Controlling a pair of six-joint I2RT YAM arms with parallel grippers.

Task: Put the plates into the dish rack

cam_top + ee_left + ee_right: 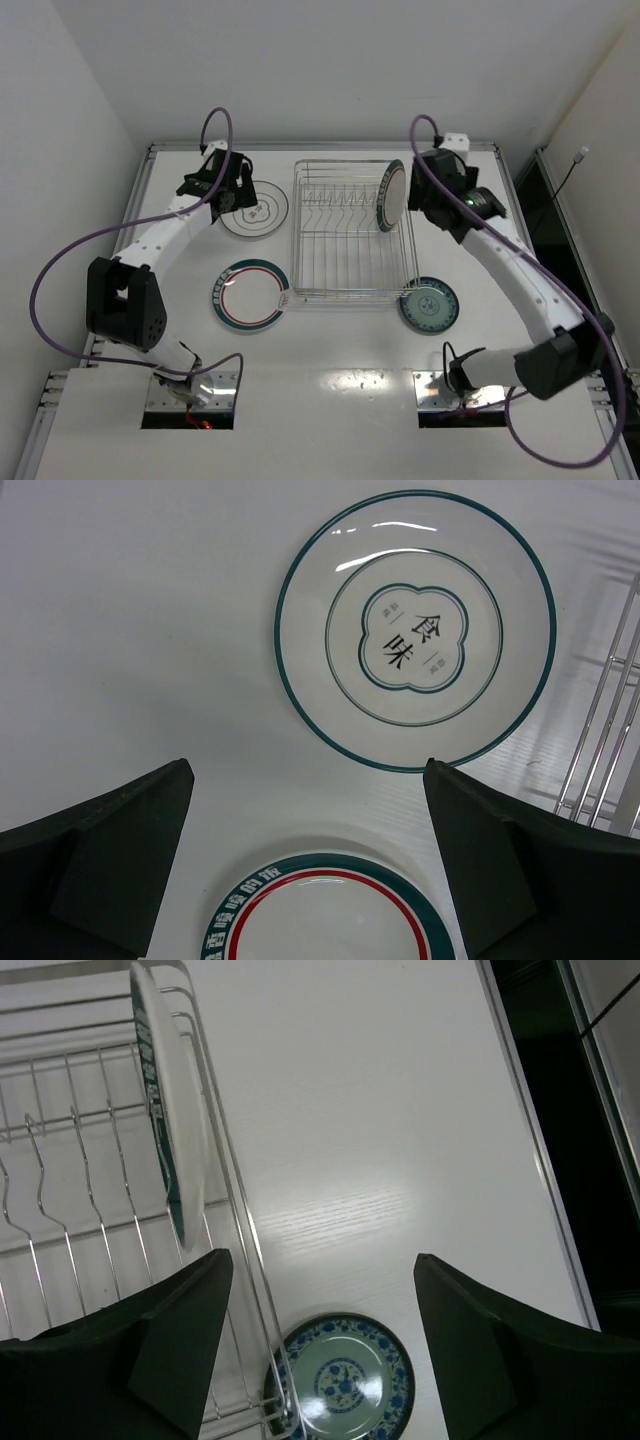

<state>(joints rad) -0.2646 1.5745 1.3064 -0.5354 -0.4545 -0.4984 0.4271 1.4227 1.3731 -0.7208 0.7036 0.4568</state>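
My left pincer (pixel 308 780) is spread, pinching nothing. The dark-motif plate (pixel 415 630) lies at 1 o'clock and the red-ringed plate (pixel 325 910) at 6. My right pincer (pixel 322 1260) gapes empty too. At 10 the teal-rimmed plate (pixel 175 1110) stands upright in the dish rack (pixel 345 262), and the blue patterned plate (pixel 345 1380) is at 6.

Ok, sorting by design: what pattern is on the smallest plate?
Smallest plate: blue floral motifs on pale teal, best in right wrist view.
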